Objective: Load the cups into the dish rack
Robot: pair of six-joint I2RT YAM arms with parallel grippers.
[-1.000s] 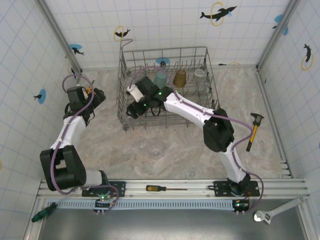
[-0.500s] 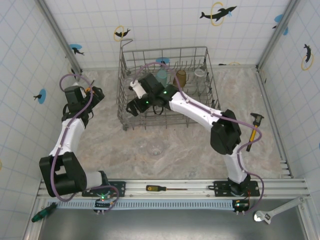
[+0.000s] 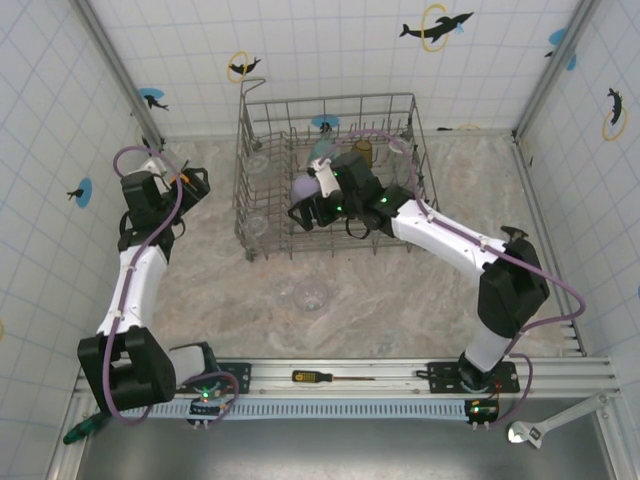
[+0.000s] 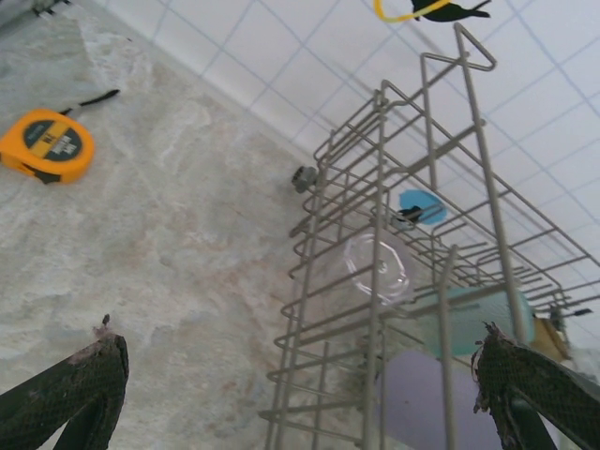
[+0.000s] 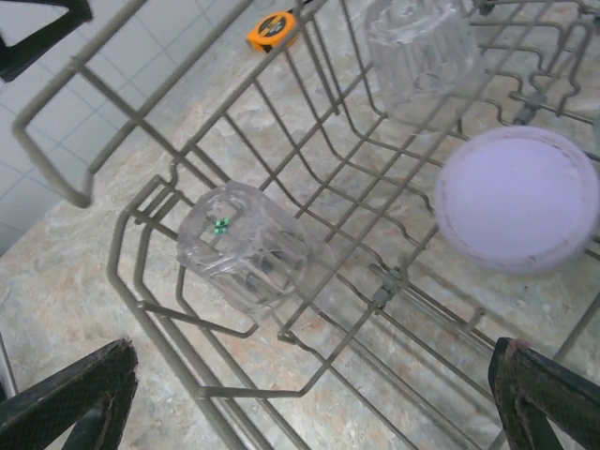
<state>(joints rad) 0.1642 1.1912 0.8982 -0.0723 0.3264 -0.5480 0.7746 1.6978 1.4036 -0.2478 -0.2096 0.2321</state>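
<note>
The grey wire dish rack (image 3: 330, 240) stands at the back middle of the table. Inside it are a lavender cup (image 3: 303, 187), a teal cup (image 3: 322, 150), an amber-brown cup (image 3: 362, 150) and clear cups (image 3: 257, 228). My right gripper (image 3: 305, 213) hovers inside the rack, open and empty. In the right wrist view a clear cup (image 5: 246, 246) lies on the rack wires (image 5: 375, 281) between my spread fingers (image 5: 70, 398), with the lavender cup's base (image 5: 517, 199) to the right. Two clear cups are on the table in front of the rack. My left gripper (image 3: 192, 183) is open, left of the rack (image 4: 375, 187).
An orange tape measure (image 4: 45, 145) lies on the table near the left wall. A hammer (image 3: 512, 240) lies at the right, partly behind my right arm. A screwdriver (image 3: 320, 377) rests on the front rail and a wrench (image 3: 540, 430) below it.
My right arm has swung to the right inside the rack and uncovered the lavender cup; its jaws widened slightly. The left arm has shifted a little toward the back left.
</note>
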